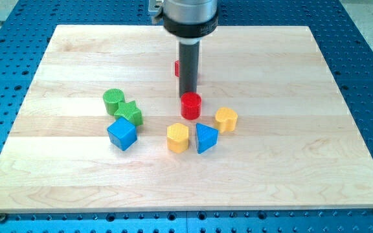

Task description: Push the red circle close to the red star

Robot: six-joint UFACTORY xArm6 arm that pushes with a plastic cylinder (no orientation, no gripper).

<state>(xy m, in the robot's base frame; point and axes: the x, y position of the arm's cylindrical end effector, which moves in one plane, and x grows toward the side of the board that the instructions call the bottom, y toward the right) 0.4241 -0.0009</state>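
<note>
My tip (186,95) stands on the wooden surface (303,162) just behind the red circle (191,105), on its top-edge side, touching it or nearly so; the rod rises straight up from there. There are no fingers on this arm, only the rod, so nothing is pinched.

The red circle sits near the middle of the surface. The red star (177,68) lies closer to the top edge, mostly hidden behind the rod, so its shape is hard to confirm.

Toward the bottom edge from the red circle sit a yellow block (178,137), a blue triangle (205,137) and a yellow heart (226,119).

Toward the left edge, a green cylinder (113,101) touches a green star-like block (129,113), with a blue cube (122,133) just below them.
</note>
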